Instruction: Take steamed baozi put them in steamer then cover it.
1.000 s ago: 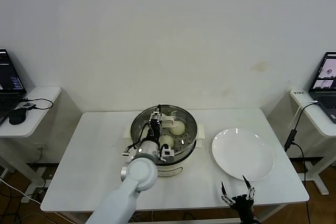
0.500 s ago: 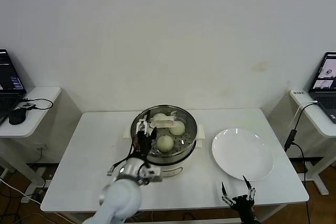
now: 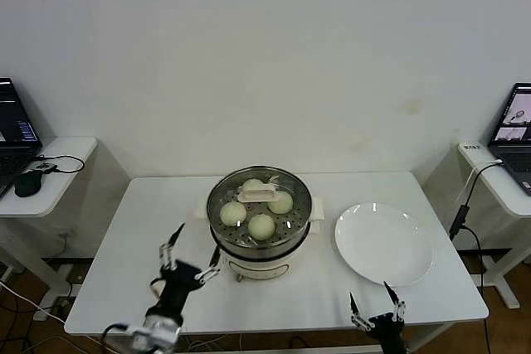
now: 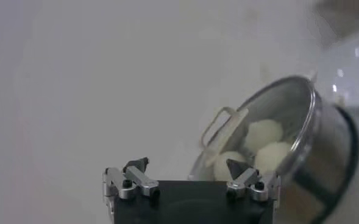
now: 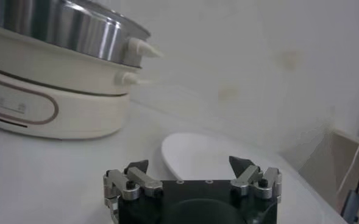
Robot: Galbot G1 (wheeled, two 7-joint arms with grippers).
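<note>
Ahead of you a plain off-white wall [image 3: 265,47] fills the background, with a white rectangular table [image 3: 149,230] standing against it. To either side you have a small white side desk [image 3: 50,172], each carrying an open laptop [image 3: 12,126]. Brown wooden floor [image 3: 21,304] shows at the lower corners.

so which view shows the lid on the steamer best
The head view: the cover sits on the steamer, with four baozi visible through the glass. The left wrist view shows its handle and part of the glass; the right wrist view shows no clear sign of the cover.
</note>
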